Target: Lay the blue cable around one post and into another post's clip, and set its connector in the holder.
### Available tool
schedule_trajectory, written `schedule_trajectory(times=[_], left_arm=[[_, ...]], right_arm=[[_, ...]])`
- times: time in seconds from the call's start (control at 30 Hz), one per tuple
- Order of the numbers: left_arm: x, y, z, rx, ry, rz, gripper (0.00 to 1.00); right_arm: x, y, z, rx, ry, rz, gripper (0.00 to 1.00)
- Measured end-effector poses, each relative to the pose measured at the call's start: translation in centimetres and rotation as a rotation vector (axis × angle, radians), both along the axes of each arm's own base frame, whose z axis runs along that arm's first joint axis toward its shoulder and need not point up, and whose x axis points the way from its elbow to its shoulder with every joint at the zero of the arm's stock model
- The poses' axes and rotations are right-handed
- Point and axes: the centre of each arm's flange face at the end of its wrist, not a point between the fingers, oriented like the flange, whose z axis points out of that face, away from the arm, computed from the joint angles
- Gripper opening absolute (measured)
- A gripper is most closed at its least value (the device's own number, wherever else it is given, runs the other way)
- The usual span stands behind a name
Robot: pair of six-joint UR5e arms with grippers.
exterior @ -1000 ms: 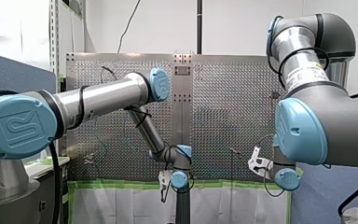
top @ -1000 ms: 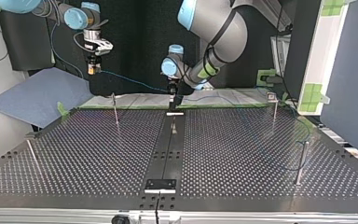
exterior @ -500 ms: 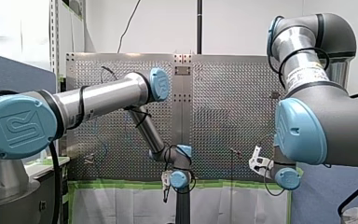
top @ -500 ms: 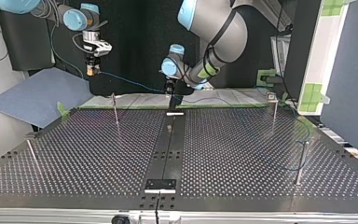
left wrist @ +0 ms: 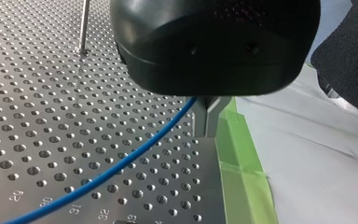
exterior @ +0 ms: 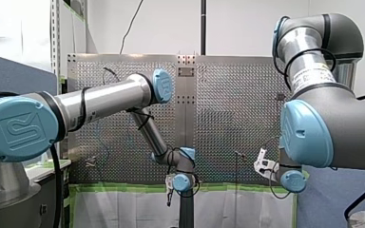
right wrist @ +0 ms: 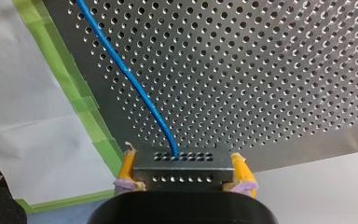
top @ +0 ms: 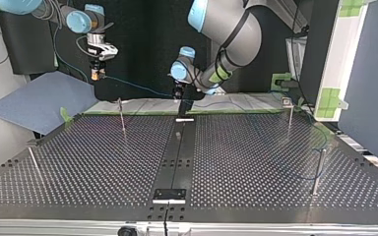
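Note:
The blue cable (top: 138, 87) hangs in the air between my two grippers above the table's far edge in the top view. My right gripper (top: 97, 74) is raised at that view's left. In the right wrist view its yellow pads (right wrist: 241, 171) are shut on the black connector (right wrist: 181, 173), and the cable (right wrist: 130, 84) leaves the connector's top. My left gripper (top: 178, 96) hovers over the central black strip (top: 179, 147). In the left wrist view its metal fingers (left wrist: 209, 122) are shut on the blue cable (left wrist: 121, 163). Past it, the cable trails toward a post (top: 317, 169) at the top view's right.
Thin metal posts stand on the perforated table (top: 88, 167): one (top: 122, 117) near the right gripper, one (top: 290, 118) at the far right, one (top: 32, 162) at the left. A black bracket (top: 169, 194) sits on the strip's near end. Green tape (left wrist: 240, 177) lines the table edge.
My left gripper has risen a little and shifted toward the top view's left, lifting the cable with it. My right gripper has barely moved and still holds the connector.

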Motion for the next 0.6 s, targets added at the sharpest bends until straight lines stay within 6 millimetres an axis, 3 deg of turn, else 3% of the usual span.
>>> schedule_trajectory(times=[0.13, 0.2, 0.23, 0.3, 0.4, 0.6], left_arm=[[0.1, 0.1, 0.0, 0.002, 0.006, -0.007, 0.19], [0.1, 0.1, -0.1, 0.005, 0.011, -0.012, 0.31], [0.1, 0.2, -0.1, 0.006, 0.012, -0.014, 0.31], [0.1, 0.2, -0.1, 0.008, 0.015, -0.016, 0.41], [0.0, 0.2, 0.0, 0.009, 0.017, -0.019, 0.46], [0.0, 0.1, 0.0, 0.009, 0.02, -0.029, 0.46]], right_arm=[[0.0, -0.3, 0.1, -0.005, -0.002, -0.001, 0.0], [0.0, -0.6, 0.2, -0.01, -0.002, -0.001, 0.0], [0.0, -0.7, 0.2, -0.012, -0.002, -0.001, 0.0], [0.0, -0.9, 0.3, -0.015, -0.002, -0.002, 0.0], [-0.1, -1.1, 0.3, -0.018, -0.001, -0.003, 0.0], [-0.2, -1.2, 0.4, -0.02, 0.0, -0.004, 0.0]])
